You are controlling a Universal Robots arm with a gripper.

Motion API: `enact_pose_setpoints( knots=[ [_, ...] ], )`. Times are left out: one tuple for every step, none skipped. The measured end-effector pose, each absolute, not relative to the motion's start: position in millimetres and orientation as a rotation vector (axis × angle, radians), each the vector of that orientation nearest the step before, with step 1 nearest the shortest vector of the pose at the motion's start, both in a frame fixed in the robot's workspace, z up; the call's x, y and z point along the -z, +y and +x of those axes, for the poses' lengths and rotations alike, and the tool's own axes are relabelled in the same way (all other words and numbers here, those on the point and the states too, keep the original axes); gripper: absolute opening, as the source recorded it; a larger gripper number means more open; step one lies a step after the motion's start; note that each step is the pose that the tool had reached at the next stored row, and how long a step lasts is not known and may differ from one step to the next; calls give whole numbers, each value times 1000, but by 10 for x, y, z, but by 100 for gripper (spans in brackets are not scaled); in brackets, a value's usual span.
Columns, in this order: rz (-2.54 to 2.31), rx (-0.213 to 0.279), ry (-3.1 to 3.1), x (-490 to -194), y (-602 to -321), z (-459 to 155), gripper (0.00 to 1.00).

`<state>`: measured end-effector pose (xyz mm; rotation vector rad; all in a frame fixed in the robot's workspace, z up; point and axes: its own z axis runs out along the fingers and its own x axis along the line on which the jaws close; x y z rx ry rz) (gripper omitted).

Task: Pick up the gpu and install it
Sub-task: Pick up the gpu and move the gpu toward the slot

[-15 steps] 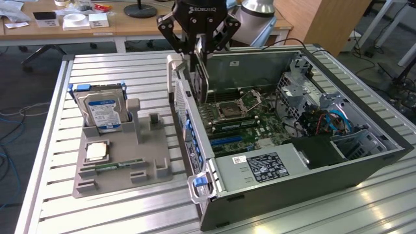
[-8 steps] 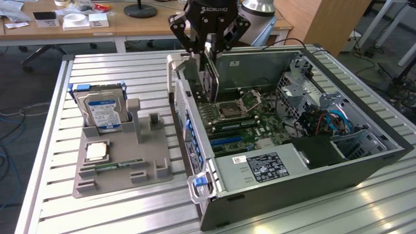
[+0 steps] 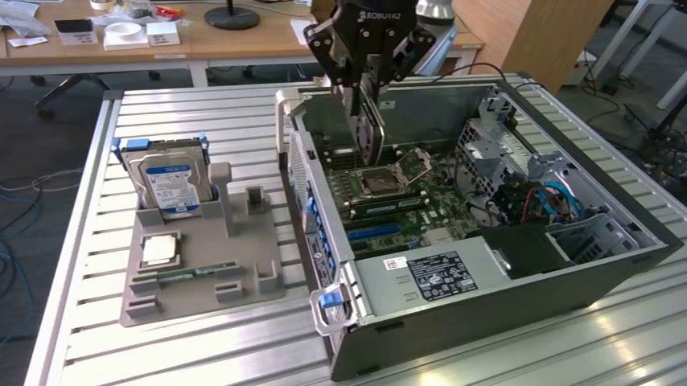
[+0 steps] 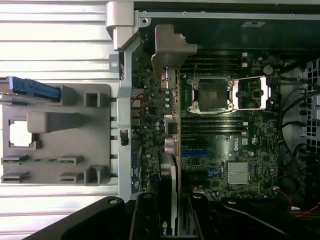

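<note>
Claw (image 4: 172, 212): partly closed | clamps gpu (image 4: 170, 170) edge-on | above motherboard (image 4: 235, 145)

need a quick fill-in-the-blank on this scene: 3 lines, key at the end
1. The thing clamped in the gripper is the ___.
2. The gray holder sits on the exterior view's ___ of the computer case.
3. The hard drive standing in that holder has a ___ label.

Missing words: gpu; left; blue.
</note>
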<state>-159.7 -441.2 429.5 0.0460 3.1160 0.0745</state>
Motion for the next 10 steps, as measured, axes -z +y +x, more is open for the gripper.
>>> enact_pose_setpoints(
  knots=[
    [46, -75, 3116, -4295, -4412, -1570, 27],
    [46, -75, 3116, -4295, -4411, -1539, 27],
    [46, -75, 3116, -4295, -4411, -1504, 27],
    [46, -75, 3116, -4295, -4411, -1467, 27],
    [46, -75, 3116, -4295, -4411, -1429, 27],
    [46, -75, 3116, -4295, -4411, -1392, 27],
    [46, -75, 3116, -4295, -4411, -1351, 27],
    [46, -76, 3116, -4295, -4411, -1310, 27],
    [46, -76, 3116, -4295, -4411, -1270, 27],
    [46, -76, 3116, -4295, -4411, -1233, 27]
  ],
)
